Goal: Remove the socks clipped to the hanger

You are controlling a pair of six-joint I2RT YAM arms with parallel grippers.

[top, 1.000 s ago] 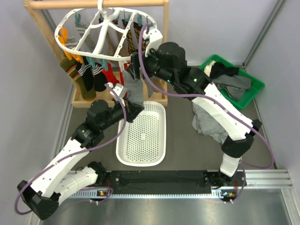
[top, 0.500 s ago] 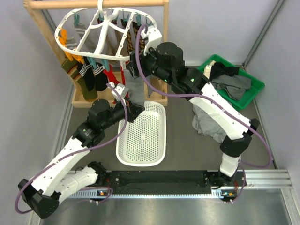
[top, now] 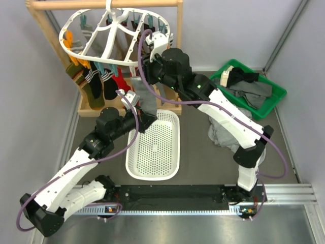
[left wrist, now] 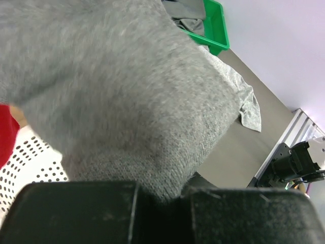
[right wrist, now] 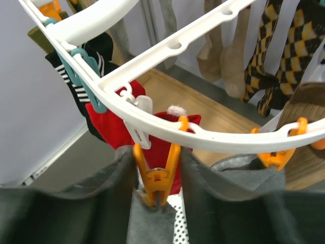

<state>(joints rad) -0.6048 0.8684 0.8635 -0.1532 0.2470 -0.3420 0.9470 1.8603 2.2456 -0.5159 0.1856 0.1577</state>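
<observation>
Softly fuzzy grey sock (left wrist: 127, 91), orange plastic clip (right wrist: 156, 175)

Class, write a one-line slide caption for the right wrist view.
Right gripper straddles the orange clip pinning a grey sock to the hanger.

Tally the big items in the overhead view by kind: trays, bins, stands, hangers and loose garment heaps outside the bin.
White perforated tray: 1
Green bin: 1
Wooden rail stand: 1
White clip hanger: 1
Loose grey garment heap: 1
Total: 5
</observation>
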